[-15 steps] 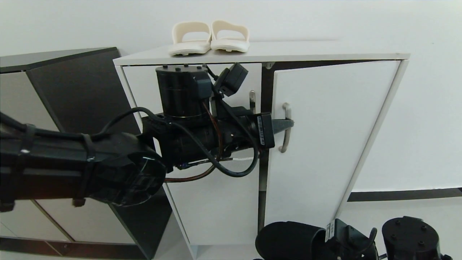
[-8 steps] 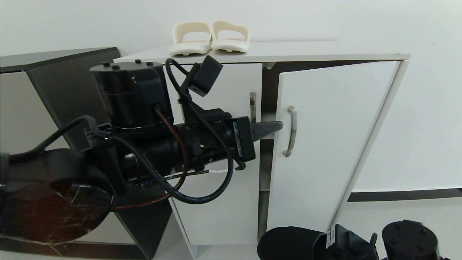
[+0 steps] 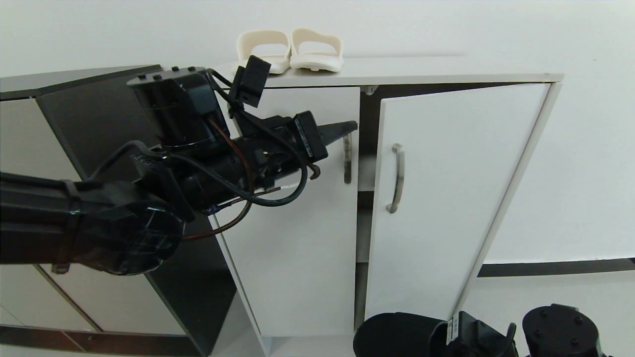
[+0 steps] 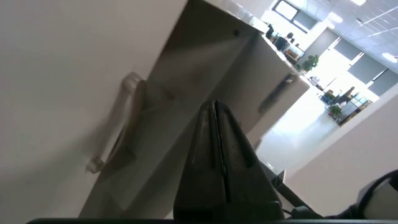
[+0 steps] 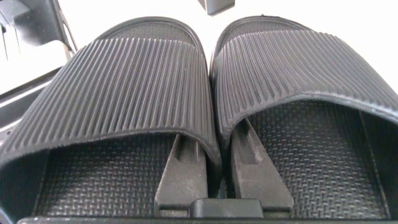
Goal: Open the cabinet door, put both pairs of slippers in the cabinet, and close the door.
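While the white cabinet [image 3: 436, 75] is standing with its right door [image 3: 456, 188] slightly ajar, showing a dark gap between it and the left door [image 3: 297, 248], the left gripper [image 3: 350, 127] is hovering just above the top end of the left door handle [image 3: 347, 161]. Its fingers [image 4: 214, 155] are pressed together into one wedge pointing toward the gap; whether the tip is touching the handle cannot be told. The right door handle [image 3: 396, 178] is hanging free, apart from the gripper. A pair of cream slippers [image 3: 290, 49] is sitting side by side on the cabinet top, near its left end. Low in front of the cabinet, the right gripper [image 5: 217, 171] is holding a pair of black slippers [image 5: 137, 81]. It has one finger inside each slipper, and the two are pinching the adjoining inner walls together.
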{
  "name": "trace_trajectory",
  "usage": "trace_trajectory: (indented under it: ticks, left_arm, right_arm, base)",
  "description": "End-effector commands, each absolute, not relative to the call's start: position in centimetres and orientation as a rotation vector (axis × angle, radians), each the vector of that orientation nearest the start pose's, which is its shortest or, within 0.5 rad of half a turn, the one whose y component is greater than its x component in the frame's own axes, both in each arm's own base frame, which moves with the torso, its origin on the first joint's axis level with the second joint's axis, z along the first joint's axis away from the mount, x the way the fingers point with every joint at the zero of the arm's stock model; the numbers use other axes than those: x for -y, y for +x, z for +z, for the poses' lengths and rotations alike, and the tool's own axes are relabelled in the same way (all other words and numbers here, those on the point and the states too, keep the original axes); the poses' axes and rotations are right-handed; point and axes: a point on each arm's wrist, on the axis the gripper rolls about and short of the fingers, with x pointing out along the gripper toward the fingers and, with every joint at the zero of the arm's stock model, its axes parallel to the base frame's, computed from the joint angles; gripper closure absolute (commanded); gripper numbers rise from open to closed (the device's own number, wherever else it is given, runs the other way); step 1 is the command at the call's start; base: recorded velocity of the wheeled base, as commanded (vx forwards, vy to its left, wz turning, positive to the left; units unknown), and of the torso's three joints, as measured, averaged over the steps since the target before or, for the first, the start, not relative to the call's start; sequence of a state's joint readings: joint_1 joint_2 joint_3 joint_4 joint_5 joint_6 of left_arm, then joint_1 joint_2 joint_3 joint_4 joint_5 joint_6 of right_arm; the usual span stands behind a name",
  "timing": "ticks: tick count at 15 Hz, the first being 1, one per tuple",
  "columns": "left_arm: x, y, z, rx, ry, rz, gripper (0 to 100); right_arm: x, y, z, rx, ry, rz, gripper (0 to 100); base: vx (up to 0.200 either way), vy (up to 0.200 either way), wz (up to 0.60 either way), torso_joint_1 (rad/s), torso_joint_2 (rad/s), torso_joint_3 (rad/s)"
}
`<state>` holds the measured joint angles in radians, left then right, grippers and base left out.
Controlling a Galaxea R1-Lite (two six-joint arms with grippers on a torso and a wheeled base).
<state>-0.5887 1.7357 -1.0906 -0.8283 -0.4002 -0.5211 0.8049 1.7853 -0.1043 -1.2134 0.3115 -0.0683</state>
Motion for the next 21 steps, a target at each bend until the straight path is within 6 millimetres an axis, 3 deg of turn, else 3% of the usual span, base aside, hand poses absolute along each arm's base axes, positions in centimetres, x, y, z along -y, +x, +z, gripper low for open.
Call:
trace_trajectory:
  ticks: [1,6,15,19,21]
  left_arm:
    - [20.0,28.2,26.1,-0.093,-0.493,-1.01,100]
    - [21.1,27.3,26.2,-0.087,-0.444,-1.048,100]
    - [22.0,27.9,26.1,-0.146,-0.38,-1.042,100]
    - [22.6,27.4,25.7,-0.143,-0.34,-1.059,100]
    - [24.2,25.5,24.6,-0.141,-0.232,-1.117,100]
  right_arm:
    - [-15.6,14.1,6.5,-0.441,-0.183,1.113,100]
    - [-15.7,14.1,6.4,-0.446,-0.184,1.114,100]
    - [-15.7,13.9,6.5,-0.438,-0.182,1.126,100]
    - [-15.4,12.3,6.2,-0.43,-0.19,1.174,100]
    - [-15.1,11.7,6.0,-0.441,-0.193,1.196,100]
  base:
    - [0.0,0.0,0.0,0.0,0.0,0.0]
    - [0.0,0.0,0.0,0.0,0.0,0.0]
    - [0.0,0.0,0.0,0.0,0.0,0.0]
    - [-0.2,0.0,0.0,0.002,0.0,0.002]
    - [-0.2,0.0,0.0,0.005,0.0,0.002]
